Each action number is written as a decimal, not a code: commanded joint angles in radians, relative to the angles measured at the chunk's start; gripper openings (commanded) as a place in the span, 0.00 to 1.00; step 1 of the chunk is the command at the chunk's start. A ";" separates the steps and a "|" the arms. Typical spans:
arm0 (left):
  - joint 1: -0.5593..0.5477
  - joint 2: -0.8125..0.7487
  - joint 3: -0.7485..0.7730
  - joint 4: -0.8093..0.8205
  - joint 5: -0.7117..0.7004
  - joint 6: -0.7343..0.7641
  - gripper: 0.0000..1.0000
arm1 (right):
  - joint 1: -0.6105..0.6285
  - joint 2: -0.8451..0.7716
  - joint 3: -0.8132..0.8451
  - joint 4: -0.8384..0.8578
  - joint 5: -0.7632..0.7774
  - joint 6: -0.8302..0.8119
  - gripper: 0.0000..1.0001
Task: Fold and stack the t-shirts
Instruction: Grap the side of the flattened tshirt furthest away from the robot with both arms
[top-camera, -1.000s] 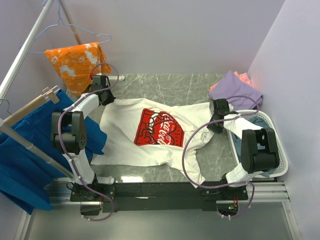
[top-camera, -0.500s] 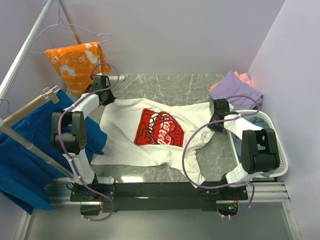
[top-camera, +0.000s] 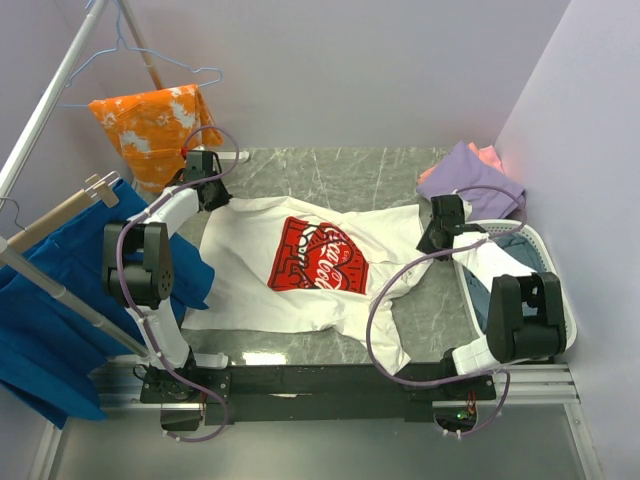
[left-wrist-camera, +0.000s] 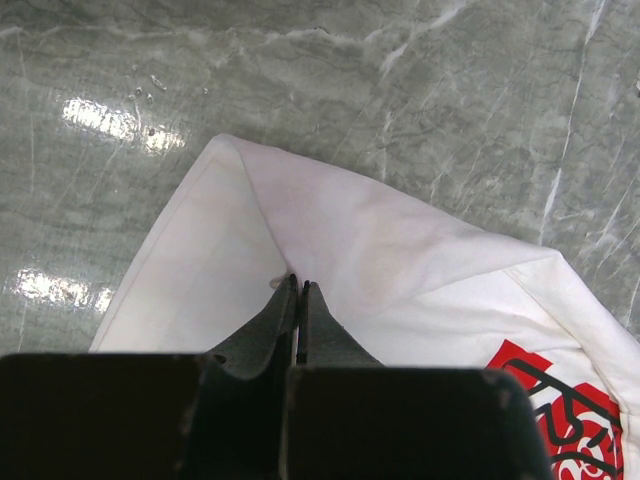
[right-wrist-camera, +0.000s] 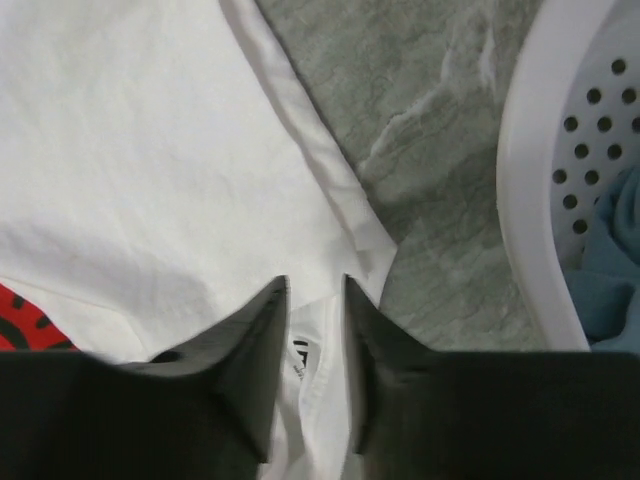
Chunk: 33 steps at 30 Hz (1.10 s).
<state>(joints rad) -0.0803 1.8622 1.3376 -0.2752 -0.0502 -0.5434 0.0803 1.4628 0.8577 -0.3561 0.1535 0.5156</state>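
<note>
A white t-shirt (top-camera: 250, 270) with a red-and-white chest print (top-camera: 318, 255) lies spread on the grey marble table (top-camera: 330, 170). My left gripper (top-camera: 220, 200) is at its far left corner. In the left wrist view that gripper (left-wrist-camera: 298, 285) is shut on a raised fold of the white cloth (left-wrist-camera: 380, 240). My right gripper (top-camera: 428, 242) is over the shirt's right end. In the right wrist view it (right-wrist-camera: 315, 285) stands open, with white cloth and a small label between its fingers. A purple t-shirt (top-camera: 470, 178) and a salmon-pink one (top-camera: 488, 155) lie at the far right.
A white perforated basket (top-camera: 565, 300) at the right edge holds a grey-blue t-shirt (top-camera: 522, 243); its rim (right-wrist-camera: 525, 200) is close to my right fingers. An orange splotched garment (top-camera: 155, 125) and a bright blue cloth (top-camera: 50, 320) hang from the rack (top-camera: 50, 110) on the left.
The right arm's elbow has swung toward the near right and its gripper has shifted slightly right. The left arm and the shirt look unchanged.
</note>
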 joint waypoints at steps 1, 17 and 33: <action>-0.010 -0.024 0.034 0.010 0.004 0.003 0.01 | -0.004 0.033 0.009 -0.014 0.037 -0.011 0.46; -0.012 -0.011 0.048 -0.001 -0.007 0.013 0.01 | -0.004 0.148 0.020 0.037 0.026 -0.014 0.38; -0.015 -0.012 0.051 -0.002 -0.002 0.010 0.01 | -0.005 0.096 0.007 0.034 0.026 -0.028 0.24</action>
<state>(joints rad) -0.0875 1.8622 1.3468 -0.2840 -0.0505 -0.5426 0.0803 1.6032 0.8631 -0.3302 0.1646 0.4953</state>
